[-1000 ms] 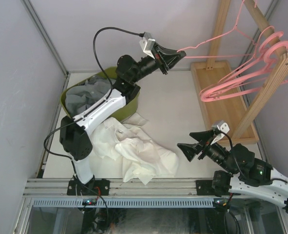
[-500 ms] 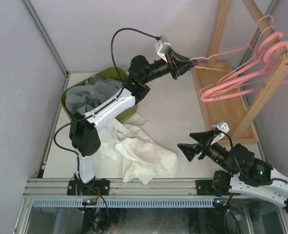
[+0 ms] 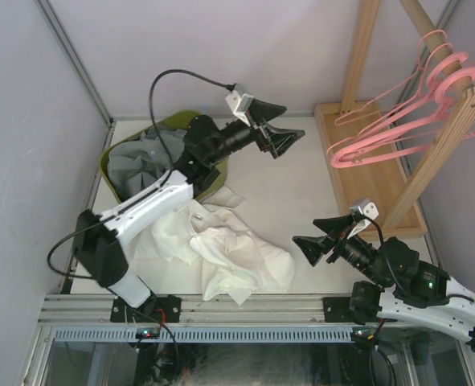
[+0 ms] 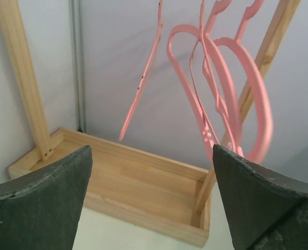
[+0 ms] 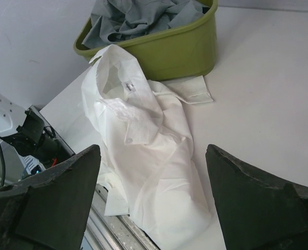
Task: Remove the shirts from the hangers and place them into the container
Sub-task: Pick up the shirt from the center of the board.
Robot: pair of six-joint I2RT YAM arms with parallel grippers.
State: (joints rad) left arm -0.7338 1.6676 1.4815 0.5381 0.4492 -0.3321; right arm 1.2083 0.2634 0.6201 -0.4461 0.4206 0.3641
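Overhead: left gripper gapes empty, hangers to its front. Left wrist: hangers bare ahead. Right wrist: right gripper spread; shirt just ahead, tub beyond. Pinch a thick fold, lift clear of the rim.

top cam: high above the near edge, tilted down toward the far wall, wide, whole table in shot
left wrist cam: raised, faces far right, close to pink hangers and wooden rack
right wrist cam: low, near right, faces left at white shirt, green container
shared: top cam catches all four
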